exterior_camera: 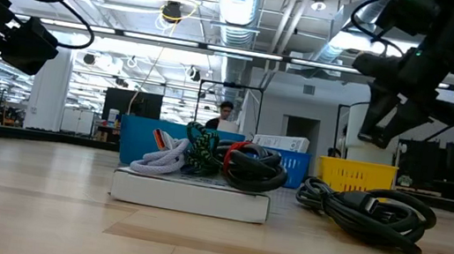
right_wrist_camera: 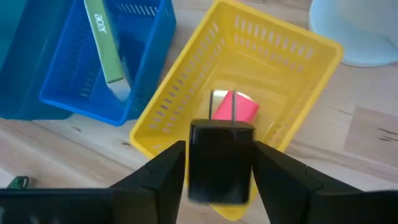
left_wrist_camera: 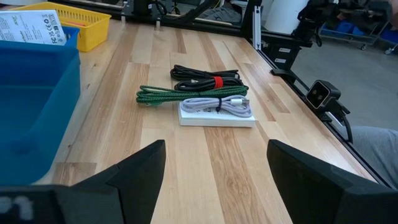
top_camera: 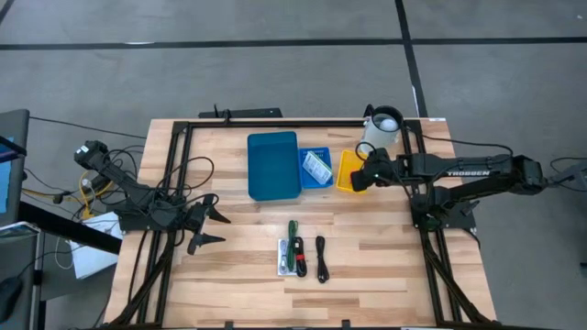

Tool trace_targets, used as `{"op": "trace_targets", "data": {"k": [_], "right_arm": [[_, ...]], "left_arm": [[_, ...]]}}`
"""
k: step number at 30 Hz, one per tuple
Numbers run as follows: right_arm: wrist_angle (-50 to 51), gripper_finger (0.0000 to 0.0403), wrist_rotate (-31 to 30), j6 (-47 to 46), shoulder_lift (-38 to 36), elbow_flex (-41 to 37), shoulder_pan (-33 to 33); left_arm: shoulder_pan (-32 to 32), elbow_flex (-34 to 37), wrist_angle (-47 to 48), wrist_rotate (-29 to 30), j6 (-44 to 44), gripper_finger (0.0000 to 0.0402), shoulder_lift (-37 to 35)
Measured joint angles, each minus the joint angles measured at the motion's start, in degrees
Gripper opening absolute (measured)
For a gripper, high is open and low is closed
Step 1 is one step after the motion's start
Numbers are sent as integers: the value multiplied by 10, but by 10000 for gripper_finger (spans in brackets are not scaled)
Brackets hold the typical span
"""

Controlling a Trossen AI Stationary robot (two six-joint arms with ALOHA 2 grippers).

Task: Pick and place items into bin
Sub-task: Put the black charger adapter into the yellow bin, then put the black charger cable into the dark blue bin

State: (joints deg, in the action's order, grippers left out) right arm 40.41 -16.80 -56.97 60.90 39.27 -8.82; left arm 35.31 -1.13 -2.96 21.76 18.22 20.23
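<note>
My right gripper (top_camera: 360,176) hangs over the yellow basket (right_wrist_camera: 180,106), shut on a small black plug block (right_wrist_camera: 221,163) with two metal prongs. A red piece (right_wrist_camera: 241,108) lies inside that basket. On the near middle of the table a white flat packet (left_wrist_camera: 216,117) carries a green braided cable (left_wrist_camera: 180,96), a grey cable and a black cable with a red tie (left_wrist_camera: 205,78). A loose black cable (top_camera: 322,259) lies to its right. My left gripper (top_camera: 207,229) waits open at the left, touching nothing. My right gripper pinches the black plug block by its two opposite sides (right_wrist_camera: 194,168) between its two fingers. The fingers slant down from the table's right side. The block hangs clear above the yellow basket, its prongs (right_wrist_camera: 222,106) pointing away from the wrist.
A large blue bin (top_camera: 273,165) stands at the far middle, with a small blue basket (right_wrist_camera: 81,99) holding a white and green packet (right_wrist_camera: 102,37) between it and the yellow basket. A white jug (top_camera: 383,124) stands at the far right. Black frame rails border both table sides.
</note>
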Motion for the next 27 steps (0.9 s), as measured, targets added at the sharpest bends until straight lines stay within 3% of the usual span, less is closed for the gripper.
{"op": "trace_targets", "data": {"k": [4,16,27], "right_arm": [[-2,179,0,0,0,0,0],[-11,111,7,26,0,0,10],[-131,109,32,41,4,0,137]], "left_arm": [[0,0,0,0,0,270,0],[0,0,0,0,0,270,0],[0,0,0,0,0,270,0]]}}
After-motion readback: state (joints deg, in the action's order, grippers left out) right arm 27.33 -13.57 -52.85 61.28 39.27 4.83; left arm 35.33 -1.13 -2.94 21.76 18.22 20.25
